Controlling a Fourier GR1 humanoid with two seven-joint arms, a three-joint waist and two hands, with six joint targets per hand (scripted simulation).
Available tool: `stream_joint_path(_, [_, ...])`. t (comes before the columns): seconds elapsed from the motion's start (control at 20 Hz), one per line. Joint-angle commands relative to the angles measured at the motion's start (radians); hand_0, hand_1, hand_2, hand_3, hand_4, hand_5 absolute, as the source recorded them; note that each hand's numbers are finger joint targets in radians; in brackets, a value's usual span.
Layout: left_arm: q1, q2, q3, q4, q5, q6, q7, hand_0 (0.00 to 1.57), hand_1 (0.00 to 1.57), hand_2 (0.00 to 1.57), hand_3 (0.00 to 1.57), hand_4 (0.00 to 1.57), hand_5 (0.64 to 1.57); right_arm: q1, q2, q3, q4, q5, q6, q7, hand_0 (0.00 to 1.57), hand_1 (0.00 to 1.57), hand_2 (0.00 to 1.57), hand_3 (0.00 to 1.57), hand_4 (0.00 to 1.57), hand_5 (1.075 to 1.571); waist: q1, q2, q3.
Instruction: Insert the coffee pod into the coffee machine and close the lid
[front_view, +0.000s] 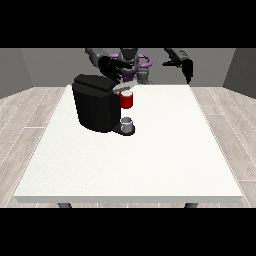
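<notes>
The black coffee machine (95, 107) stands on the left half of the white table (150, 160), towards the robot's side. A red thing at the machine (127, 100) sits under its front head, and a grey thing (128, 122) rests on the machine's base just below it. The hand at the view's left (112, 69) hovers over the back right of the machine's lid (95, 82), fingers spread towards the lid. The hand at the view's right (187, 67) hangs in the air above the table's far right edge, fingers pointing down and holding nothing.
The robot's torso (131, 62) stands behind the table's far edge. White tabletop stretches in front of and to the right of the machine. Wooden floor surrounds the table.
</notes>
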Motion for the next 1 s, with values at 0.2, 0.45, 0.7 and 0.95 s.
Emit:
stream_joint_path(0.2, [-0.001,0.017,0.016,0.076,0.002,0.015,-0.037,0.0,0.0,0.0,0.0,0.14,1.571,-0.026,0.079,0.051,-0.009,0.061,-0.041,0.027,0.0,0.0,0.0,0.0,0.14,1.571,-0.024,-0.019,0.0001])
stream_joint_path(0.45, [-0.012,-0.014,-0.023,-0.002,0.009,0.033,0.035,0.0,0.0,0.0,0.0,0.0,1.571,-0.056,0.057,0.022,0.022,0.049,-0.011,-0.035,0.0,0.0,0.0,0.0,0.03,1.571,0.007,-0.033,0.0003])
stream_joint_path(0.7, [0.021,0.011,0.009,0.062,-0.009,0.034,-0.081,0.0,0.0,0.0,0.0,0.2,1.571,0.117,0.124,0.137,-0.088,-0.041,0.011,-0.145,0.0,0.0,0.0,0.0,0.35,1.571,-0.066,-0.086,0.0002])
stream_joint_path(0.95, [0.116,-0.003,0.013,0.045,0.007,0.031,-0.077,0.0,0.0,0.0,0.0,0.25,1.571,0.354,0.125,0.152,-0.137,-0.137,0.037,-0.166,0.0,0.0,0.0,0.0,0.25,1.571,-0.135,-0.203,0.0005])
